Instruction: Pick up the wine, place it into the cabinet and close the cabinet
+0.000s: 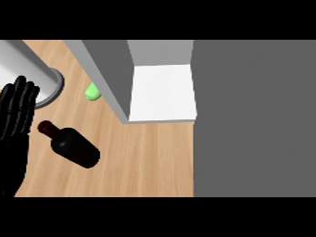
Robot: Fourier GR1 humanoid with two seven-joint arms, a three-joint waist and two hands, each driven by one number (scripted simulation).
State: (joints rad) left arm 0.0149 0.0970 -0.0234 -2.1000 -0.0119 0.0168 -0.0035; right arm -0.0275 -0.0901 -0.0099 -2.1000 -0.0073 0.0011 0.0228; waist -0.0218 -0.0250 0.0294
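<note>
Wine bottle (71, 146) lies on its side on the wooden counter (147, 162), left of centre in the frame. Dark glass, neck and cap toward the upper left, base toward the lower right. Nothing touches it.

Left hand (8, 125) occupies the left edge of the frame, black, flat, fingers straight and held together, tips pointing to the top. Holds nothing. Bottle neck sits just beside its fingers; whether they touch cannot be told. Right hand does not show.

Cabinet (161, 90) at upper centre: grey side wall running diagonally down, white inner shelf surface visible behind it, so the interior is exposed. Large flat grey panel (263, 118) fills the right side of the frame from top to bottom; could be the cabinet door, not certain.

White cylinder (16, 65) at upper left, grey base ring resting on the counter, just above the fingertips. Small green object (92, 92) between cylinder and cabinet wall, partly hidden by the wall.
</note>
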